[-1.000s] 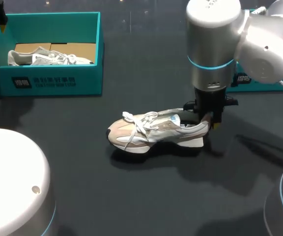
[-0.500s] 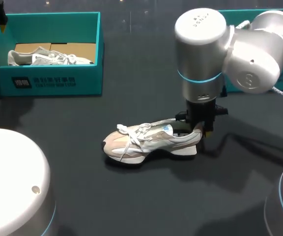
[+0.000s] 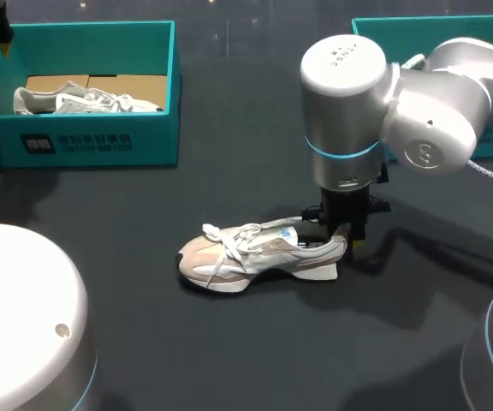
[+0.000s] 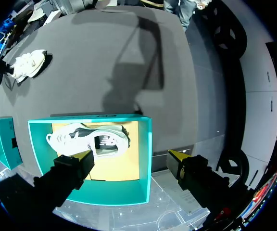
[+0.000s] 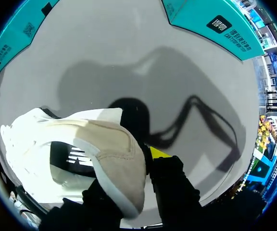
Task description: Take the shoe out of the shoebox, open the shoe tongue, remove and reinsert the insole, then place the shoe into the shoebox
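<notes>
My left pincer (image 4: 131, 158) wide apart above the teal shoebox (image 3: 84, 141) at the desk's (image 3: 229, 360) far left corner, a second shoe (image 4: 88, 139) lying inside, that spread shown only by its wrist view, mid-desk the shoe (image 3: 259, 253), heel pinched in my right pincer (image 3: 347, 229), grip clearest from its wrist view.

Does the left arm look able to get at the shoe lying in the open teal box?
Probably yes. The left claw hangs open right above the teal box, which has no lid, and the shoe lies uncovered inside with nothing over it.
</notes>
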`<state>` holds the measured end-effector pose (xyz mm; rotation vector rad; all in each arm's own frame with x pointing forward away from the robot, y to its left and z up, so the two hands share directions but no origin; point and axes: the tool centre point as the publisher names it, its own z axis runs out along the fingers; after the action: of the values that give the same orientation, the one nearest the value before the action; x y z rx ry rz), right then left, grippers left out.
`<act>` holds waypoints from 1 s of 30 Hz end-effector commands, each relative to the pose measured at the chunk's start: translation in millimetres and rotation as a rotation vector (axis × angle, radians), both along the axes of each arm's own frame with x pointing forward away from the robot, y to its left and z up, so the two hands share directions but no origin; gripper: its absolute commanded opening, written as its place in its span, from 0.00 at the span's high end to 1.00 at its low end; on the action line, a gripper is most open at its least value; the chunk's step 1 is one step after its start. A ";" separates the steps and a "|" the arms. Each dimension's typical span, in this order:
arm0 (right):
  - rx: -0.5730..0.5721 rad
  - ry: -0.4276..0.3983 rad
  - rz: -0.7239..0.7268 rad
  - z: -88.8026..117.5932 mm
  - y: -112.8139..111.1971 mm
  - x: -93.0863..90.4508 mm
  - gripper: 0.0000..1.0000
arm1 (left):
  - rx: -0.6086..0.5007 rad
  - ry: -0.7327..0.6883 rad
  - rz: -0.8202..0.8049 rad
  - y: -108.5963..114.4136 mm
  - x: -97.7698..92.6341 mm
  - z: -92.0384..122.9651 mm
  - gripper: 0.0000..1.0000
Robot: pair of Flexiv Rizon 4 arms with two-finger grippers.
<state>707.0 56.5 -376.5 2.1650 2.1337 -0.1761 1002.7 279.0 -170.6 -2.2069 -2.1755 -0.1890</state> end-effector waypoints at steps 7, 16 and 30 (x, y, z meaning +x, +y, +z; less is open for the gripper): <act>-0.004 0.022 -0.014 -12.0 -0.7 -1.6 1.00 | 0.002 -0.002 -0.001 0.1 -0.7 0.1 0.00; 0.009 0.044 -0.030 -18.0 -0.8 -4.7 0.80 | 0.002 -0.002 -0.001 0.1 -0.7 0.1 0.00; 0.039 0.028 -0.026 17.3 5.4 -8.9 0.00 | 0.002 -0.002 -0.001 0.1 -0.7 0.1 0.00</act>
<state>701.5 65.2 -373.1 2.2323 2.1379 -0.2105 1002.7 279.0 -170.6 -2.2069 -2.1755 -0.1890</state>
